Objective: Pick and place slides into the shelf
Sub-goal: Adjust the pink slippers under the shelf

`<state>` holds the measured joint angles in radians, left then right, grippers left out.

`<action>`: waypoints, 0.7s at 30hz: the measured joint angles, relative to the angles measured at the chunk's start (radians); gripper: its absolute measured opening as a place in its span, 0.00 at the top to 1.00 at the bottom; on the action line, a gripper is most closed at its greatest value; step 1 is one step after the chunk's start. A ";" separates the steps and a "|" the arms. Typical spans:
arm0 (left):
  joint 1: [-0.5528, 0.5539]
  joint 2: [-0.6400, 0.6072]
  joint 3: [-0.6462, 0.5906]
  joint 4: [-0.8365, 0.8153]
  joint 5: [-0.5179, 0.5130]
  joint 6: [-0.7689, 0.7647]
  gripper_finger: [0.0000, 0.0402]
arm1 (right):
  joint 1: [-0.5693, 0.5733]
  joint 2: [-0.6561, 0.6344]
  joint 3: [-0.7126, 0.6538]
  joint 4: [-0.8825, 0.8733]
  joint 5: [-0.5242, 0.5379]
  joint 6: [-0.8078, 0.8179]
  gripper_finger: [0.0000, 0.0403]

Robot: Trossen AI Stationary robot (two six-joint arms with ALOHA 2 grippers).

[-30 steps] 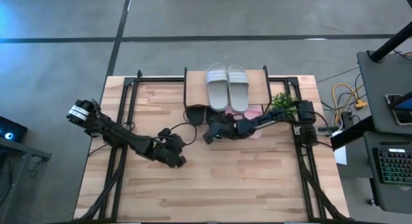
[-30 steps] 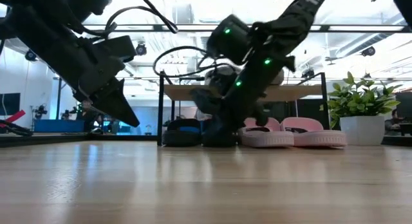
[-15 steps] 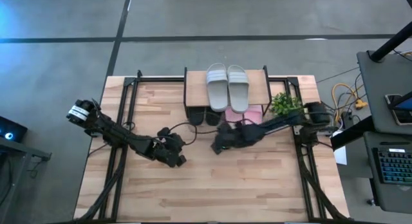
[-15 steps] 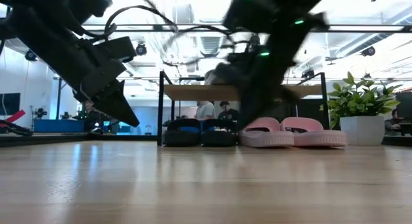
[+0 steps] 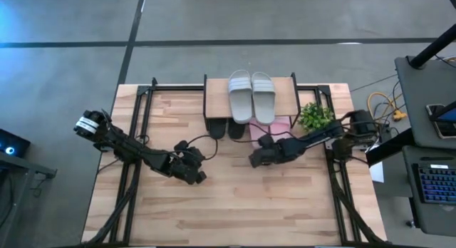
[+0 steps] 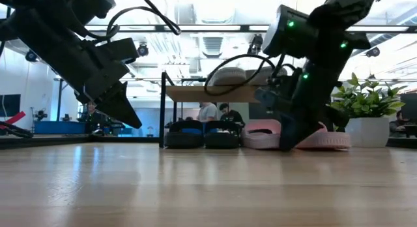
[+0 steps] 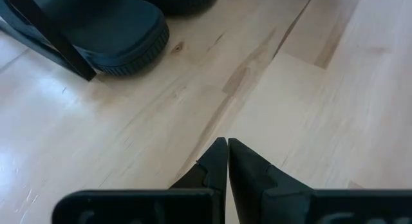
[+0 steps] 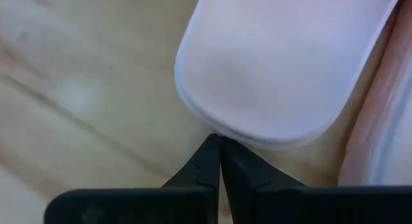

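The shelf (image 5: 214, 91) stands at the table's far middle. Two grey-green slides (image 5: 251, 97) lie side by side on its plank top. Two black slides (image 6: 202, 134) sit on their soles on the table under the plank, and two pale pink slides (image 6: 260, 134) sit to their right. My right gripper (image 5: 252, 161) is shut. It points steeply down just in front of the pink pair, with its tips (image 8: 219, 140) at the near end of one pink slide (image 8: 290, 56). My left gripper (image 5: 200, 179) hangs shut above bare table, left of centre. My right gripper's shut tips stand at the rounded near end (image 8: 225, 130) of a pink slide, coming from above and from the near side. I cannot tell whether they touch it. The slide lies flat on the table.
A small green potted plant (image 5: 313, 116) stands right of the shelf, close behind my right arm. Black frame rails run along the table's left and right sides. Bare wood fills the near half of the table (image 5: 235, 212). People show in the room behind the shelf (image 6: 215, 111).
My right gripper has drawn back from the black slides under the shelf. It has swung toward the table's right, rolled at the wrist, and come down in front of the pink pair. It has stayed shut. Both black slides now show clear under the plank.
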<state>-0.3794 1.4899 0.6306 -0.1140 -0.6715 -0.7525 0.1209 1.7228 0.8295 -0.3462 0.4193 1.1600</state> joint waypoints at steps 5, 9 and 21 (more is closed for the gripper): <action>0.000 0.000 0.000 0.000 0.000 0.000 1.00 | -0.080 0.009 0.008 -0.005 0.079 -0.081 0.98; 0.000 0.000 0.000 0.000 0.001 0.000 1.00 | -0.127 0.011 0.029 0.050 0.084 -0.182 0.98; 0.000 0.000 0.000 0.000 0.002 0.000 1.00 | -0.024 -0.012 0.066 -0.031 -0.031 -0.158 0.98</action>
<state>-0.3796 1.4899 0.6306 -0.1143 -0.6699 -0.7523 0.0968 1.7107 0.8953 -0.3776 0.3878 1.0017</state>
